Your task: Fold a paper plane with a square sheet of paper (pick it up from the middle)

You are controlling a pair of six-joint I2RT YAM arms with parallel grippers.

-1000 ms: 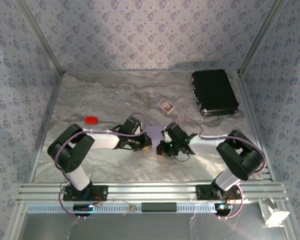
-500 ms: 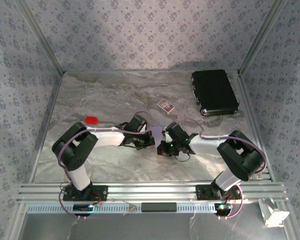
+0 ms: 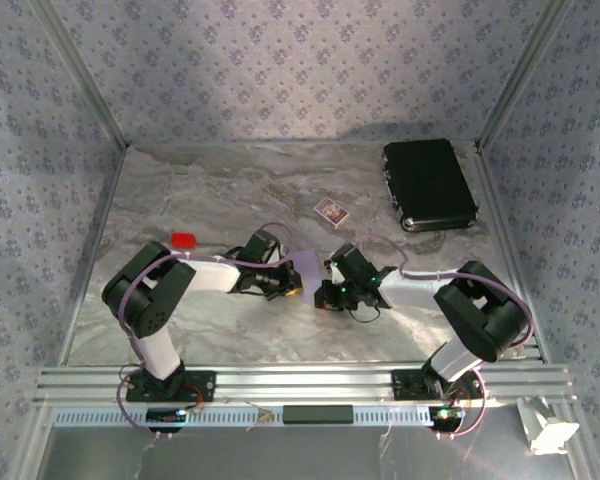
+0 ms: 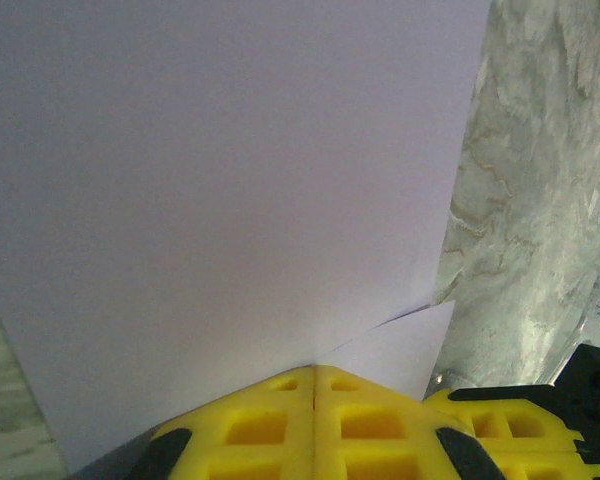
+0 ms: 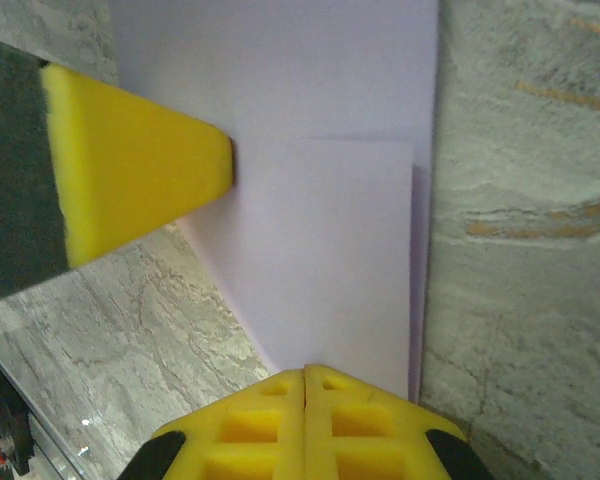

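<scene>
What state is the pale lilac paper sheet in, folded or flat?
Folded: the pale lilac paper sheet shows a second layer overlapping it in the right wrist view.

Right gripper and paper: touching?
Touching. The right wrist view shows the right gripper shut on the paper, whose near edge runs straight in between its closed jaws.

Enclosure and work surface, overhead view.
Three walls, back wall (image 3: 300, 70), left wall (image 3: 30, 150) and right wall (image 3: 570, 150), all in pale blue-grey paper with a small repeating floral print. Metal corner posts (image 3: 83, 75) slant up from the far corners. Table top (image 3: 220, 175) is grey-white marbled sheet, wrinkled near the back, with soft glare there. Ribbed aluminium rail (image 3: 300, 380) runs along the near edge. Light even, no hard shadows.
</scene>
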